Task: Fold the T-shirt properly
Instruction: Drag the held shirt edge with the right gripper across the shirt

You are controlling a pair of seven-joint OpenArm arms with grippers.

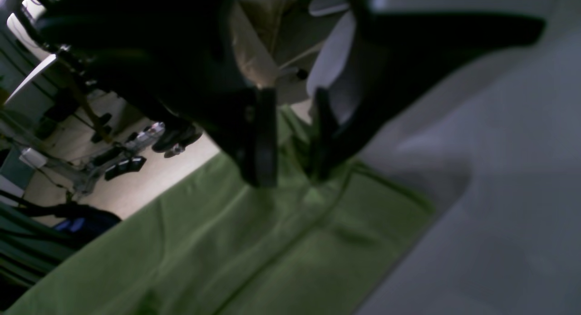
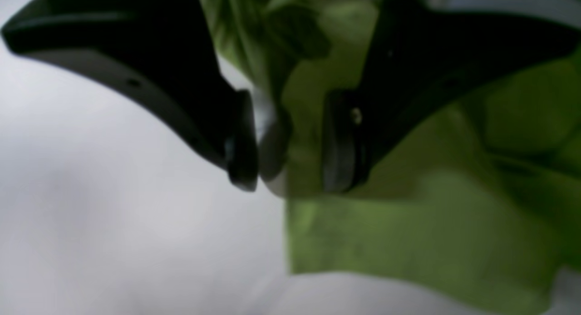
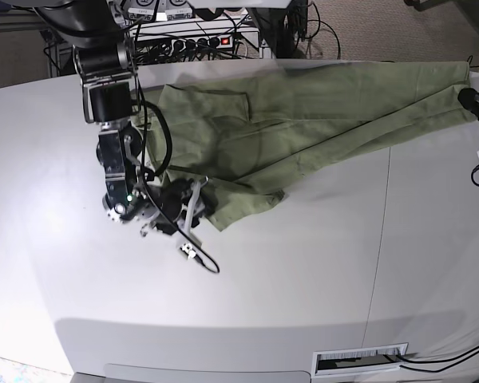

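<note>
The olive-green T-shirt [image 3: 303,104] is lying across the far part of the pale surface [image 3: 279,271], stretching from the robot's right arm [image 3: 120,144] over to the far right edge of the base view. Its body is spreading in loose, uneven layers, with a long diagonal fold running from the near middle up toward the right end, and a short flap is pointing toward the near side beside the right arm. The right gripper [image 2: 290,142] is standing about half open, its two fingers apart, with one finger over the green cloth and the other over the pale surface just beyond the cloth's edge; whether either finger is touching the fabric cannot be told. The left gripper [image 1: 295,138] is hovering at the other end of the T-shirt, its fingers parted by a narrow gap, with green cloth showing between and below them; they are not touching it. In the left wrist view, the cloth is reaching the edge of the surface, and cables [image 1: 45,210] and other equipment are showing on the floor [image 1: 181,165] beyond it.
</note>
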